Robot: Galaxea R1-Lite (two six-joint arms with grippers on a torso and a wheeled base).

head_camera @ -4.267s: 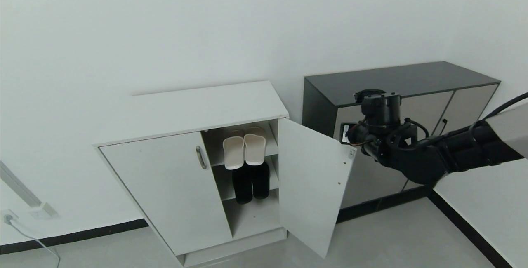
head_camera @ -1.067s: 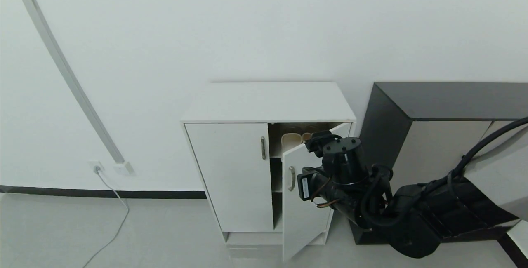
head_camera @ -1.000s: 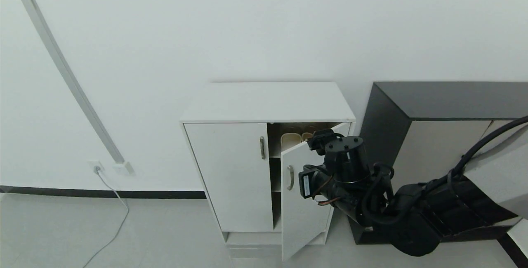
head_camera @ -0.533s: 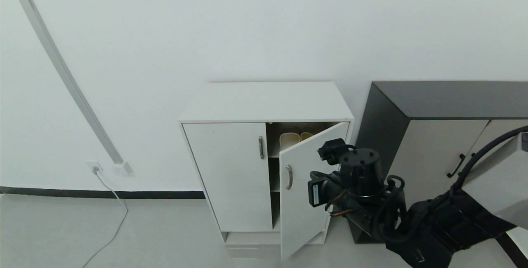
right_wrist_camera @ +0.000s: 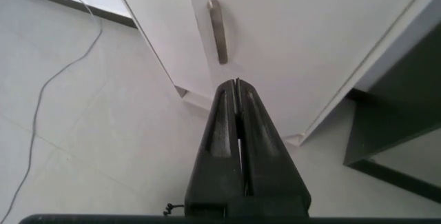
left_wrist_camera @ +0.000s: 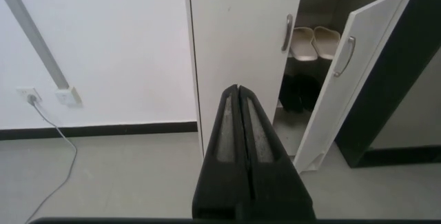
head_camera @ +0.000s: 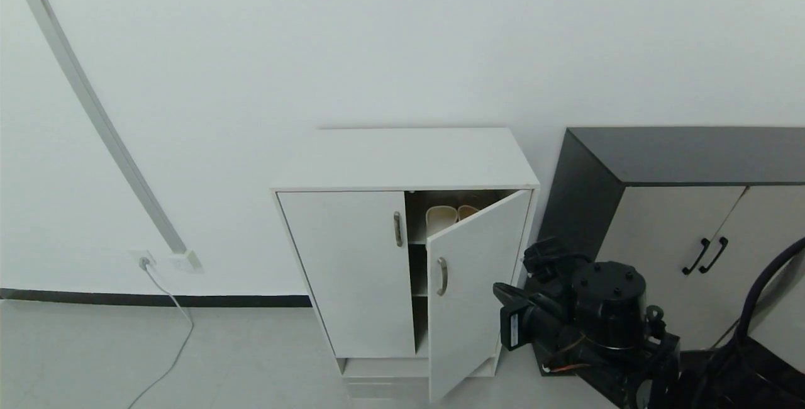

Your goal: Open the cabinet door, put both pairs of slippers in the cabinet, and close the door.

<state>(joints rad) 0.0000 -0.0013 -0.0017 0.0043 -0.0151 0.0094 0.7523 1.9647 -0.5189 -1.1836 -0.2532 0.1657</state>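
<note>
The white cabinet [head_camera: 402,160] stands against the wall with its left door [head_camera: 343,270] shut and its right door [head_camera: 471,270] ajar. Through the gap a beige pair of slippers [head_camera: 449,214] rests on the upper shelf. In the left wrist view the beige slippers [left_wrist_camera: 313,41] lie above a black pair [left_wrist_camera: 298,93]. My left gripper [left_wrist_camera: 238,88] is shut and empty, well back from the cabinet. My right gripper [right_wrist_camera: 238,82] is shut and empty too, a short way off the right door's outer face, below its handle [right_wrist_camera: 218,31]. My right arm [head_camera: 604,308] hangs low, right of that door.
A dark cabinet [head_camera: 666,154] with grey doors stands directly right of the white one. A wall socket with a trailing cable [head_camera: 146,263] and a slanted conduit [head_camera: 88,100] are at the left. Bare floor [head_camera: 239,358] lies before the cabinet.
The head camera shifted after the oldest frame. The right door went from wide open to ajar. Over the last second my right arm drew back from the door, down and to the right.
</note>
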